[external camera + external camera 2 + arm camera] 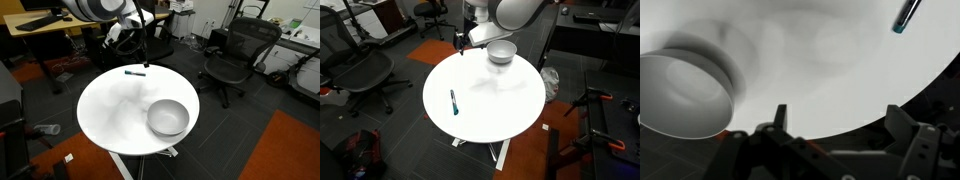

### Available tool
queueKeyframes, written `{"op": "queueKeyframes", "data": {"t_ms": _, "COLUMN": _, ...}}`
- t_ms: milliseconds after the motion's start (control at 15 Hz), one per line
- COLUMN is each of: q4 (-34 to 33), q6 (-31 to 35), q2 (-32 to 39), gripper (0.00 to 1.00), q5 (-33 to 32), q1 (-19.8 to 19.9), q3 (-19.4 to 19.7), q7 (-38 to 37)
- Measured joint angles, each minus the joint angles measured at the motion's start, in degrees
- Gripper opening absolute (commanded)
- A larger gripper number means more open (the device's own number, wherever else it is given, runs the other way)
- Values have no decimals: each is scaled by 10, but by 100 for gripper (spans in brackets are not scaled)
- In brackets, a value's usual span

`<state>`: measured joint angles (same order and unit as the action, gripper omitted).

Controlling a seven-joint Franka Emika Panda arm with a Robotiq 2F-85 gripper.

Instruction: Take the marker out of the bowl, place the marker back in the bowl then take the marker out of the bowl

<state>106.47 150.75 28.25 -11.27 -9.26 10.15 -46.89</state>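
Marker [134,72] lies flat on the round white table [110,110], outside the bowl [168,117] and well apart from it.

In an exterior view, going from the left, the marker sits near the table's far edge. Just to its right the hand [145,60] hangs above that edge, clear of the marker. Further right and nearer the camera the bowl stands upright, its shiny inside showing. A black office chair [235,60] stands on the floor beyond the table.

In an exterior view from another side, a dark office chair [365,70] is at the left. Next comes the marker [453,101] on the left part of the table [510,100], then the hand [461,46] above the far rim. The bowl [501,51] stands to the right of the hand, near that same rim.

In the wrist view the bowl [680,95] fills the left side. The hand [840,120] comes in at the bottom middle, its fingers [780,115] spread wide apart with only table surface between them. The marker [906,14] lies at the upper right corner, its teal end showing.
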Motion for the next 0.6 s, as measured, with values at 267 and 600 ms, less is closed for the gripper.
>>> {"op": "queueKeyframes", "data": {"t_ms": 267, "q4": 1, "q6": -2, "q2": -9, "gripper": 100, "q5": 0, "q1": -1, "q3": -10, "q7": 6}}
{"op": "queueKeyframes", "data": {"t_ms": 600, "q4": 2, "q6": -57, "q2": -31, "gripper": 100, "q5": 24, "q1": -1, "q3": -42, "q7": 31}}
